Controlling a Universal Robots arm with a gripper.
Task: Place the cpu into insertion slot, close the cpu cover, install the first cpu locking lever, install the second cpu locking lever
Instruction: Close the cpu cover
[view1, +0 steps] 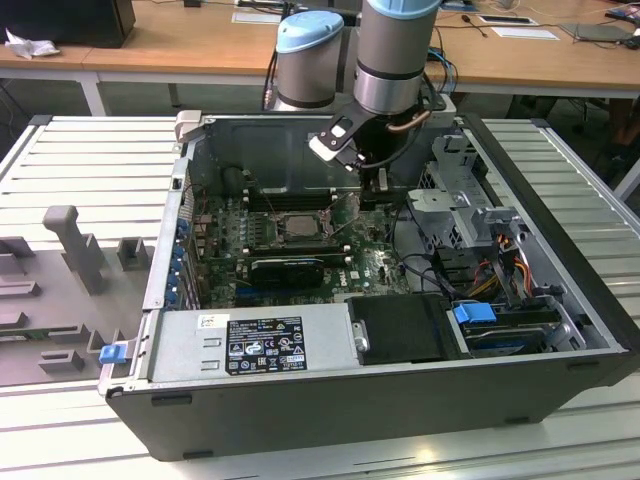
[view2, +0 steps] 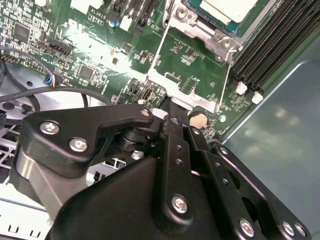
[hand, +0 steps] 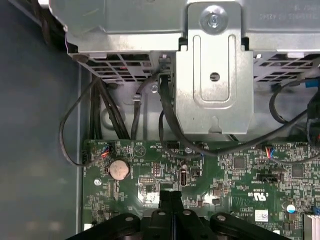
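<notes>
The cpu (view2: 227, 7) shows its silvery-beige top inside the insertion slot (view1: 298, 226) on the green motherboard. A silvery metal frame, the cpu cover (view2: 192, 17), lies around the chip. Thin metal levers (view2: 156, 50) run along the board beside the socket. My gripper (view1: 381, 185) hangs over the board on the exterior view's right of the socket, apart from it. Its black fingers (hand: 164, 200) are pressed together with nothing between them. In the second wrist view the gripper (view2: 172, 122) points at the board a short way from the socket's corner.
Black memory slots (view2: 272, 45) run beside the socket. A coin battery (hand: 119, 169), black cables (hand: 165, 115) and a metal drive bracket (hand: 215, 75) lie past the fingertips. A long black card (view1: 288, 268) and the power supply (view1: 250, 345) sit nearer the case's front wall.
</notes>
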